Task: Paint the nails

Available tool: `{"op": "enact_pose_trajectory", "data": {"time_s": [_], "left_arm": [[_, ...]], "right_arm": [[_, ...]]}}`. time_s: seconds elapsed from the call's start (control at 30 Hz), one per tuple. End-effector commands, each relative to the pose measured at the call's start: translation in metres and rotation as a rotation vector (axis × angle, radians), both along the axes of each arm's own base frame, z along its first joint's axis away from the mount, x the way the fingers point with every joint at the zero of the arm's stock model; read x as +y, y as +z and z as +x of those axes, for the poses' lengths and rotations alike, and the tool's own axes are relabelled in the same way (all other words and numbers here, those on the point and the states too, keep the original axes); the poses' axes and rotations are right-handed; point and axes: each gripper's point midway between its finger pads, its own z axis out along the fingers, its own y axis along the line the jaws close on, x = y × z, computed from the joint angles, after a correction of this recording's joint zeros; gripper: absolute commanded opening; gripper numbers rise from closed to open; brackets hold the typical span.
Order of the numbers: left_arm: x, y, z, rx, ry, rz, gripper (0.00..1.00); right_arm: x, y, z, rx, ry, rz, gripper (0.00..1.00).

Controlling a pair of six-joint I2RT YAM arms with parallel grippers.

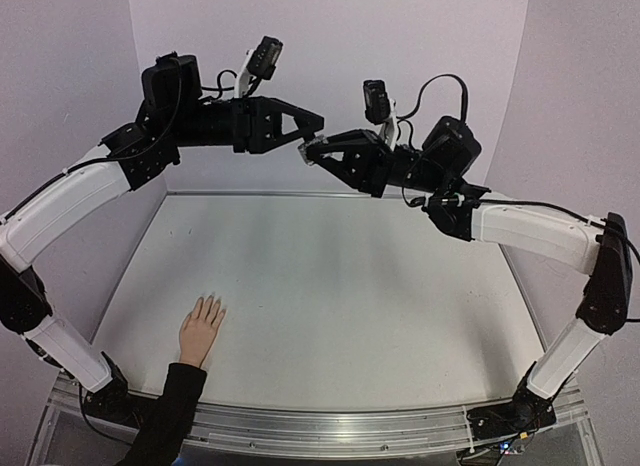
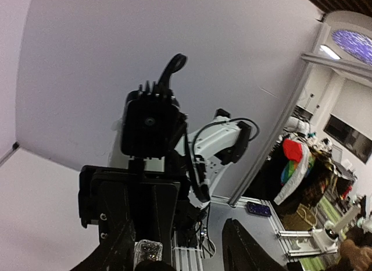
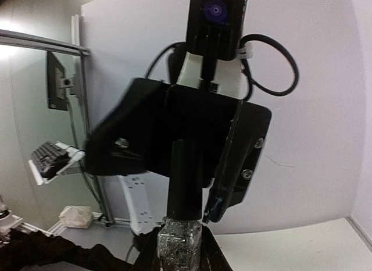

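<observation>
The pale hand [image 1: 201,329] with a black sleeve lies flat at the table's near left, and its nails [image 1: 210,303] are too small to make out. High above the table's far side, my right gripper [image 1: 312,152] is shut on the glittery glass body of a small bottle [image 3: 181,243] with a tall black cap [image 3: 186,177]. My left gripper [image 1: 308,136] faces it tip to tip and stands open, one finger [image 3: 224,192] just beside the cap. In the left wrist view the bottle [image 2: 147,250] sits by the left finger [image 2: 114,255] of that gripper [image 2: 174,245].
The white tabletop [image 1: 330,296] lies far below both grippers. Purple walls [image 1: 330,46] close in the back and sides. The aluminium rail [image 1: 330,426] with both arm bases runs along the near edge.
</observation>
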Motion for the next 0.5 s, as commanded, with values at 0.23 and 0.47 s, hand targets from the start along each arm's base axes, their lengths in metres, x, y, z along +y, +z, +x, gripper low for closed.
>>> {"op": "enact_pose_trajectory", "data": {"time_s": [0.23,0.47], "left_arm": [[0.03,-0.036,0.068,0.246,0.474,0.217,0.62],[0.02,-0.056,0.058,0.254,0.372,0.305,0.61]], "right_arm": [[-0.015,-0.037,0.047,-0.159,-0.388,-0.126,0.0],[-0.014,-0.053,0.043,-0.231,-0.376,-0.201,0.0]]}}
